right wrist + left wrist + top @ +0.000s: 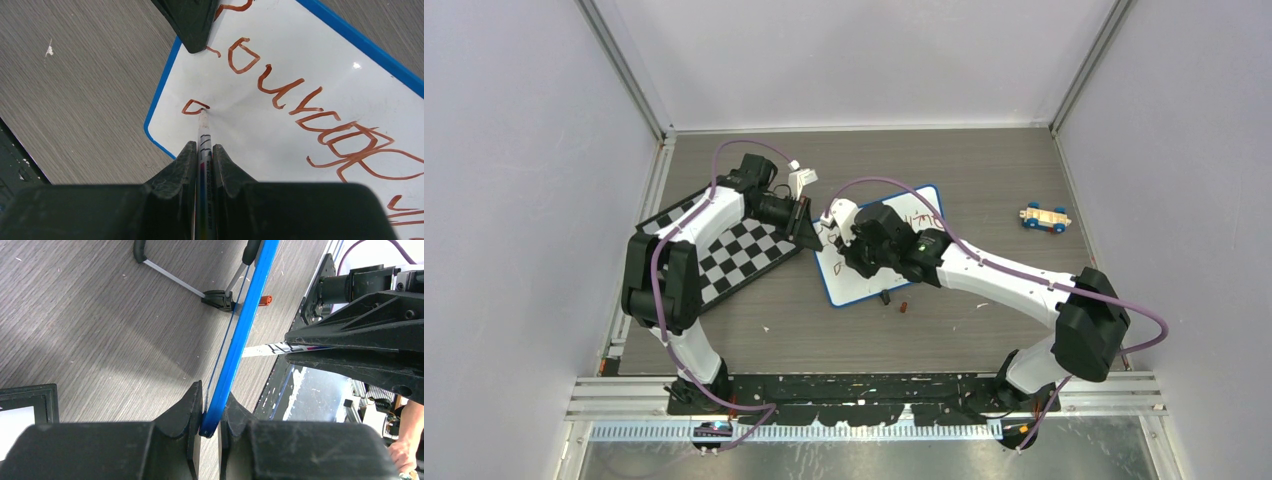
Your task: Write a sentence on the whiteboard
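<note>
The counter [984,170] carries a checkered chessboard [742,262] at the left. Just beside it, in the middle, lies the whiteboard [856,282], its long axis running diagonally from near-left to far-right.

The left hand [210,405] is clenched on the board's blue frame at the edge facing the chessboard, steadying it. The right hand [204,150] hangs over the same end of the board, grasping a marker [204,130] that points down and away from the wrist.

The sentence [300,107] shows as brownish-red letters slanting off along the board's length. The marker's tip touches the white surface below the start of that row, close to the frame, at a small loop [194,106]. From there the open board lies along the long axis towards the far-right, so I judge the right arm must draw the tip that way, away from the left hand's grip.
</note>
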Robot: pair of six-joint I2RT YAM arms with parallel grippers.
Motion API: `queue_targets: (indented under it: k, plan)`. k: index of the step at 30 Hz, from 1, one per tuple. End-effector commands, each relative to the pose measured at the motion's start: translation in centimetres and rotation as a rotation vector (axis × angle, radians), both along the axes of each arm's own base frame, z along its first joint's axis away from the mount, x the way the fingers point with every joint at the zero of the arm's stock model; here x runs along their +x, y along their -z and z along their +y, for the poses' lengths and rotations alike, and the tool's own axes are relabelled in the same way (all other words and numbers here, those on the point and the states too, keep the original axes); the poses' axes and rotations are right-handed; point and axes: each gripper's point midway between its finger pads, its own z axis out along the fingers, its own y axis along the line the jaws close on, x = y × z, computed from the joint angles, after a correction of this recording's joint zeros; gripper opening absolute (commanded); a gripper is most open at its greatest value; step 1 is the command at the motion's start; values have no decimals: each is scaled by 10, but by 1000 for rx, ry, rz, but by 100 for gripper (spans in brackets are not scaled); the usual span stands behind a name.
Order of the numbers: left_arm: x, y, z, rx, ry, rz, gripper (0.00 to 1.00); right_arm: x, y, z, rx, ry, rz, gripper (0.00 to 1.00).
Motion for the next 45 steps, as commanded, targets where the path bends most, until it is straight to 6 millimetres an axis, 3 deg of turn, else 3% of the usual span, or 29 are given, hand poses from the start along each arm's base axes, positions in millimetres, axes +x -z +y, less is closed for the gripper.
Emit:
queue_targets:
  k: [1,13,17,24,29,36,45]
  plan:
    - [6,4,1,31,-7,-12,0,16,-29,-2,55,44,-66,0]
    - [7,2,1,31,-6,-17,0,-12,-1,-11,-5,-46,31,0]
    - [7,1,1,31,-6,-15,0,-11,-11,-13,-3,-48,11,0]
    - [6,0,0,26,-3,-17,0,-7,-46,-9,43,-45,-25,0]
    - [6,-1,0,26,-4,-18,0,-1,-52,-2,65,-36,-35,0]
    - [6,-3,0,23,-3,-22,0,22,-43,-8,25,64,-95,0]
    - [6,1,0,27,-1,-19,0,2,-6,-17,-32,12,-15,0]
